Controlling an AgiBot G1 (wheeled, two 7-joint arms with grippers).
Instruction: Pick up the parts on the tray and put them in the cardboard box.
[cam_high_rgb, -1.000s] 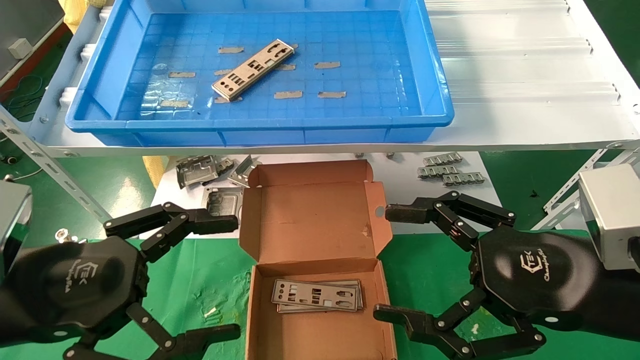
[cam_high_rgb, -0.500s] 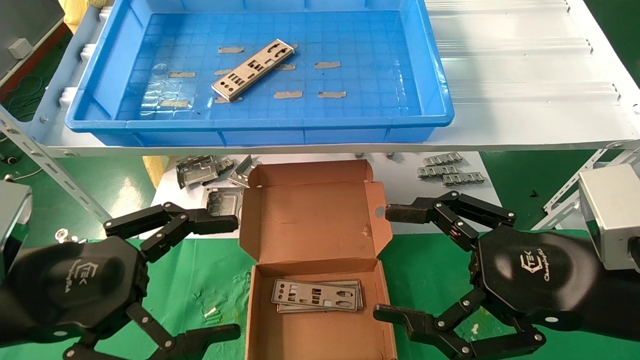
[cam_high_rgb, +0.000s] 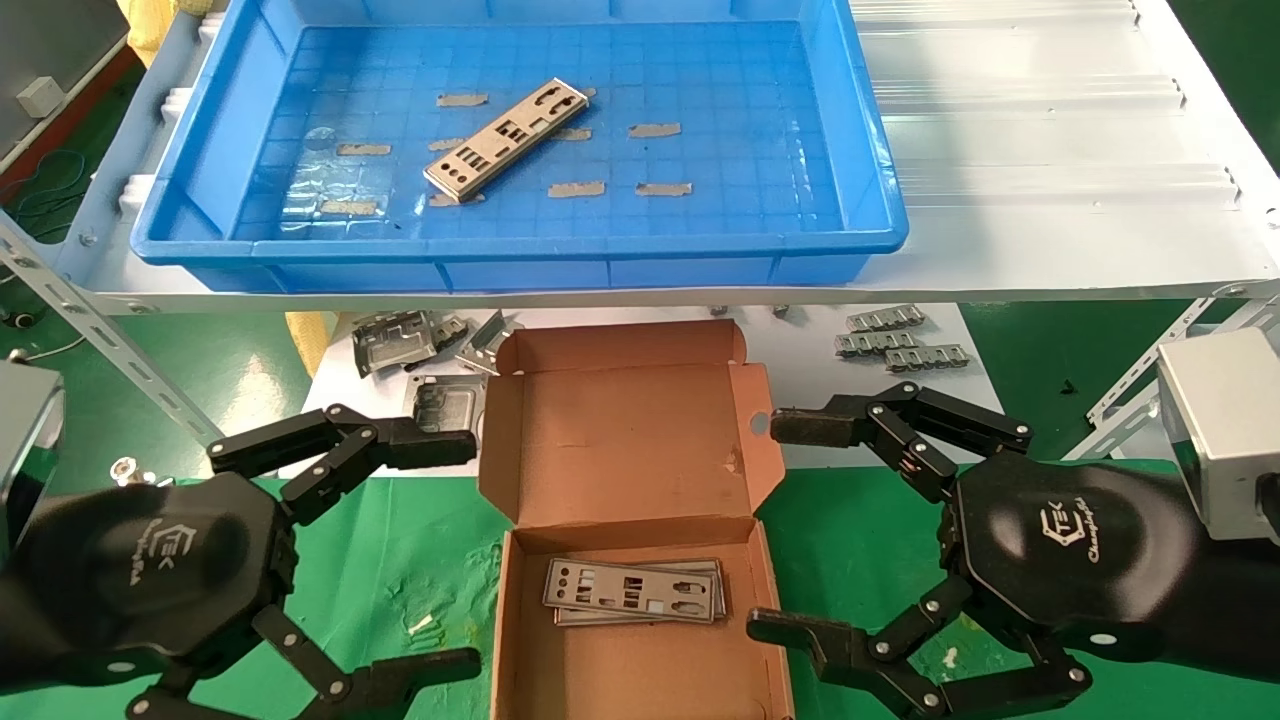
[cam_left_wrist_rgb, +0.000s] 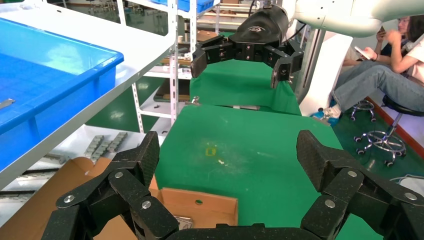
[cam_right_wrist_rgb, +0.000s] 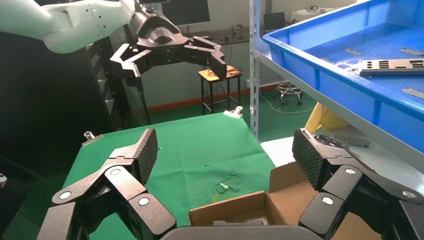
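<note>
— From the head, what do we see?
— One punched silver part (cam_high_rgb: 506, 140) lies diagonally in the blue tray (cam_high_rgb: 870, 170); others lie in the cardboard box (cam_high_rgb: 520, 640). Our left pincer (cam_high_rgb: 472, 555) and right pincer (cam_high_rgb: 762, 527) flank it, released.
— Wrist views?
— Green table (cam_left_wrist_rgb: 240, 145) and part of the cardboard box lie between our spread fingers.

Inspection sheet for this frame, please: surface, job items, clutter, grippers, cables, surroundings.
Surface: green cloth below, white shelf above.
Job's things: one part lies in the tray; stacked plates lie in the open cardboard box.
Clutter: bent brackets and ridged clips behind the box; tape strips on the tray floor.
Grippers: left gripper and right gripper open, empty, flanking the box.
Cables: one on the floor, far left.
Surroundings: seated person, stools, shelving.
</note>
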